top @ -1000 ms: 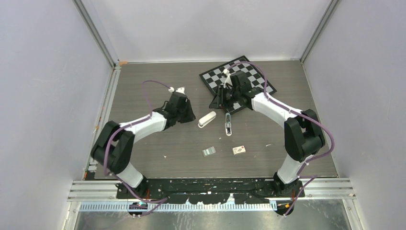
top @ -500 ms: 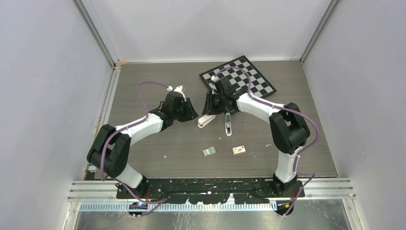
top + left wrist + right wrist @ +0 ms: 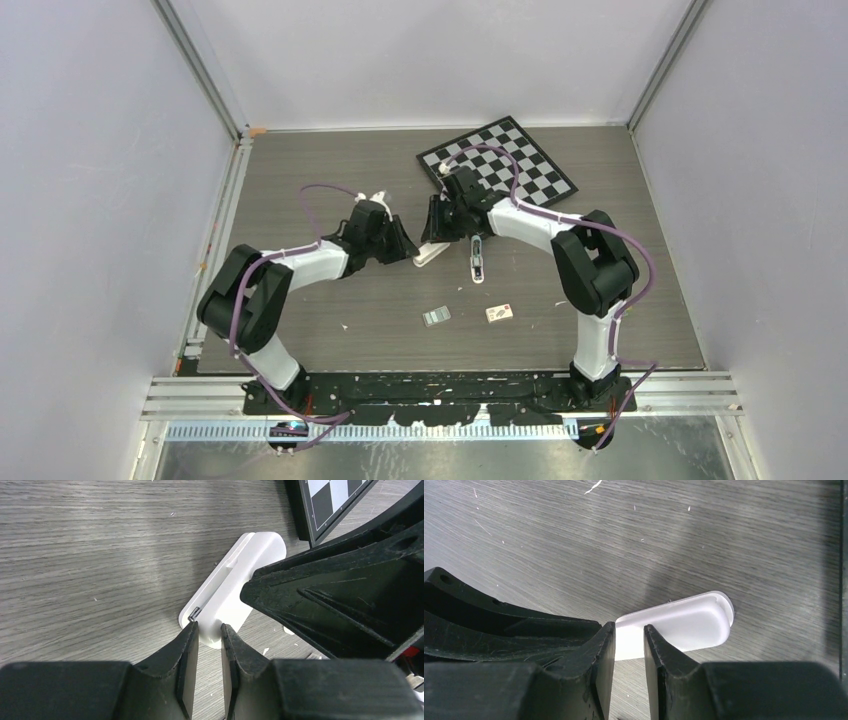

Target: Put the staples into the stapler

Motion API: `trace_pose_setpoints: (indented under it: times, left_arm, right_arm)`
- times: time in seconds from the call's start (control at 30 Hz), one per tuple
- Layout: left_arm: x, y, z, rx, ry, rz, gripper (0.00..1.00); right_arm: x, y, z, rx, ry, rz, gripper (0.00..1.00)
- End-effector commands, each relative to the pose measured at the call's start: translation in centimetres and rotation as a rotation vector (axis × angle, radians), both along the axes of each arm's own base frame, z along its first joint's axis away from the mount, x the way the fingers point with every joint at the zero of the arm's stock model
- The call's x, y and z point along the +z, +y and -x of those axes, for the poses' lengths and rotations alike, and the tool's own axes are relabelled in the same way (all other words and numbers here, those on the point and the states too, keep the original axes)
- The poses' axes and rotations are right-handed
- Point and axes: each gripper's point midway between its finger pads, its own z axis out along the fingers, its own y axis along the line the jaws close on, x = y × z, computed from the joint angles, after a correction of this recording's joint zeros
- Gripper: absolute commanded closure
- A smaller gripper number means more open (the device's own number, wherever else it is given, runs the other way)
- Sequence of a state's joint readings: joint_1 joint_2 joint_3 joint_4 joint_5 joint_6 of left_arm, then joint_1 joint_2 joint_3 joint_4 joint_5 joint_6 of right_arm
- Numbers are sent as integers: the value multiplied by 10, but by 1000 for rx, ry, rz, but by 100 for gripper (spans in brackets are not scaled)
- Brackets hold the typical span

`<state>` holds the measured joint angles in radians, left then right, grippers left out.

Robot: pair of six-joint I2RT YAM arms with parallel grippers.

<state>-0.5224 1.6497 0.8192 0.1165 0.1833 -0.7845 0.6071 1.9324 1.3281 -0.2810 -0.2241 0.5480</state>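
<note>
A white oblong stapler part [image 3: 432,252] lies flat on the table between both grippers. It also shows in the left wrist view [image 3: 235,580] and the right wrist view [image 3: 684,625]. A slim white stapler piece with a dark, teal-tinted strip [image 3: 477,260] lies just right of it. The staples, a small flat grey block [image 3: 436,316], lie nearer the arms. My left gripper [image 3: 208,626] and right gripper [image 3: 629,626] each have their tips over opposite ends of the white part. The jaws of both stand a narrow gap apart and hold nothing.
A black-and-white chessboard [image 3: 520,160] lies at the back right, with its corner in the left wrist view [image 3: 330,505]. A small pale card with red marks [image 3: 500,313] lies right of the staples. The two grippers nearly touch each other.
Both grippers have moved in toward the white part from either side, the right one coming left and down off the chessboard. Their tips now meet over it.
</note>
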Motion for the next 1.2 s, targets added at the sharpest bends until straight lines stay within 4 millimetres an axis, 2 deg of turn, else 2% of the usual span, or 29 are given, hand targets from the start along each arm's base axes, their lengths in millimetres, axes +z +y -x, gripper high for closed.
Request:
trace_pose_setpoints:
  times: [0.0, 0.13, 0.23, 0.37, 0.43, 0.53, 0.7, 0.87, 0.9, 0.97, 1.17]
  left_arm:
    - [-18, 16, 8, 33, 34, -78, 76]
    - [12, 16, -2, 32, -33, -89, 74]
    - [35, 21, -1, 24, -60, -108, 68]
    - [71, 24, 8, -12, -96, -102, 60]
    - [91, 30, 16, -19, -137, -102, 57]
    - [112, 48, 28, -11, -183, -139, 54]
    - [130, 75, 55, -32, -233, -209, 46]
    - [134, 91, 81, -66, -249, -241, 32]
    - [134, 93, 85, -67, -249, -241, 25]
    - [133, 95, 92, -76, -248, -234, 3]
    - [129, 104, 104, -80, -253, -249, 0]
  right_arm:
    - [-17, -15, 11, -11, 24, 82, 67]
    - [28, -16, 4, 6, -45, 65, 63]
    - [60, -20, 6, -1, -87, 50, 58]
    - [79, -27, 25, -12, -75, 47, 55]
    - [78, -29, 40, -7, -64, 75, 55]
    - [75, -30, 65, 2, -60, 120, 55]
    - [67, -23, 100, -7, -77, 164, 58]
    - [52, -6, 131, 20, -77, 206, 60]
    - [47, -4, 137, 28, -70, 215, 60]
    - [38, -1, 147, 39, -57, 230, 61]
    - [21, -5, 161, 46, -49, 286, 66]
